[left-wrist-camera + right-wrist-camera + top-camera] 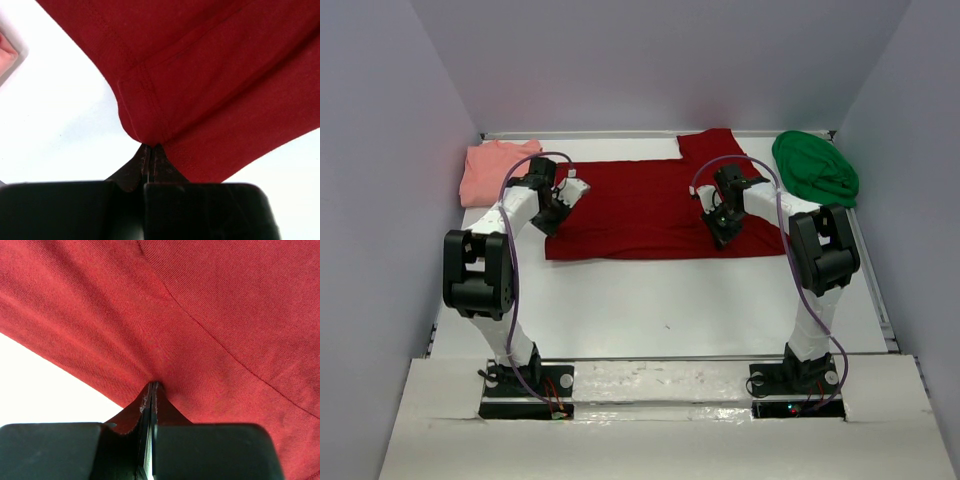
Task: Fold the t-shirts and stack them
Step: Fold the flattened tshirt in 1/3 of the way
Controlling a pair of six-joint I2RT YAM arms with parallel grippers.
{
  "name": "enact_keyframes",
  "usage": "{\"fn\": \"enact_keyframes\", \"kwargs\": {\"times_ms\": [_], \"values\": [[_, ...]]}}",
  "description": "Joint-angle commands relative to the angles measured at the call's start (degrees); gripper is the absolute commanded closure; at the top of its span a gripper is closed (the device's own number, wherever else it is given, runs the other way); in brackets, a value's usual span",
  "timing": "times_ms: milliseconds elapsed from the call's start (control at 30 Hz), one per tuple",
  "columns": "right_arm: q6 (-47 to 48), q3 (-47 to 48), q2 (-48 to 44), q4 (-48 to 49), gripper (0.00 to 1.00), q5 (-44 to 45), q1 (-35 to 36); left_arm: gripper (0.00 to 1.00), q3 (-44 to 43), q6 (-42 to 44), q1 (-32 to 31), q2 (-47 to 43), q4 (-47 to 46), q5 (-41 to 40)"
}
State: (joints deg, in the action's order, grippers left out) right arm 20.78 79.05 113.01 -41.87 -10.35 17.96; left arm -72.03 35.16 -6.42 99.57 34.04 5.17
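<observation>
The dark red t-shirt (pixel 655 205) lies spread across the back middle of the white table. My left gripper (pixel 552 218) is shut on its left edge, pinching a hemmed fold (pixel 145 132). My right gripper (pixel 722 232) is shut on the shirt's right part, cloth bunched at the fingertips (pixel 155 375). The salmon-pink t-shirt (pixel 492 170) lies folded at the back left; a corner shows in the left wrist view (pixel 6 52). The bright green t-shirt (pixel 815 166) lies crumpled at the back right.
White walls close in the table at the back and both sides. The table's front half (pixel 660 305) is bare white surface. Purple cables loop over both arms.
</observation>
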Motion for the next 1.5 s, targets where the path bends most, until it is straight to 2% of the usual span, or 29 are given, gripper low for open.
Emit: {"fn": "enact_keyframes", "kwargs": {"times_ms": [0, 100, 200, 267, 333, 467, 533, 733, 833, 867, 1000, 1033, 1100, 1267, 1467], "values": [[1.3, -2.2, 5.5, 2.4, 1.0, 2.9, -0.6, 1.0, -0.5, 0.5, -1.6, 0.1, 1.3, -2.6], [1.4, -2.2, 5.5, 2.4, 1.0, 2.9, -0.6, 1.0, 0.5, 0.4, -2.3, 0.0, 0.9, -3.2], [1.4, -2.2, 5.5, 2.5, 1.0, 2.9, -0.6, 0.92, 1.0, 0.6, -2.8, -0.3, 0.8, -4.6], [1.4, -2.2, 5.5, 2.5, 1.0, 2.9, -0.6, 0.85, 1.3, 1.0, -2.9, -0.5, 0.7, -7.3], [1.4, -2.2, 5.5, 2.5, 1.0, 2.9, -0.6, 0.72, 1.4, 1.1, -2.9, -0.7, 0.7, -8.7], [1.4, -2.2, 5.5, 2.3, 1.0, 2.9, -0.6, 0.56, 2.0, 0.9, -3.0, -1.0, -0.1, -12.7], [1.4, -2.2, 5.5, 2.5, 1.0, 2.9, -0.6, 0.61, 2.2, 0.5, -3.0, -0.9, -0.6, -14.6], [1.5, -2.3, 5.4, 2.3, 1.0, 3.1, -0.6, 0.6, 3.3, -0.9, -3.0, -0.6, -1.9, -19.2], [1.5, -2.3, 5.5, 2.3, 1.0, 3.1, -0.6, 0.6, 1.7, -1.4, -3.0, -2.0, 0.8, -13.2], [1.5, -2.3, 5.4, 2.3, 1.0, 3.1, -0.6, 0.6, 0.2, -1.3, -3.0, -2.5, 3.7, -7.6], [1.5, -2.2, 5.6, 2.2, 1.0, 3.1, -0.6, 0.61, -1.3, 1.2, -3.0, -3.7, 9.4, 4.4], [1.5, -2.2, 5.6, 2.2, 1.0, 3.1, -0.6, 0.65, -0.7, 2.8, -2.9, -4.4, 10.7, 7.4], [1.5, -2.2, 5.5, 2.2, 1.0, 3.0, -0.6, 0.67, -0.3, 4.6, -3.0, -5.1, 12.1, 10.2], [1.5, -2.3, 5.5, 2.1, 1.0, 3.2, -0.6, 0.7, 2.0, 9.0, -3.0, -7.1, 15.4, 14.8], [1.4, -2.2, 5.6, 2.1, 1.0, 3.3, -0.6, 0.69, 7.3, 8.9, -3.3, -8.7, 10.6, 9.3]]}}
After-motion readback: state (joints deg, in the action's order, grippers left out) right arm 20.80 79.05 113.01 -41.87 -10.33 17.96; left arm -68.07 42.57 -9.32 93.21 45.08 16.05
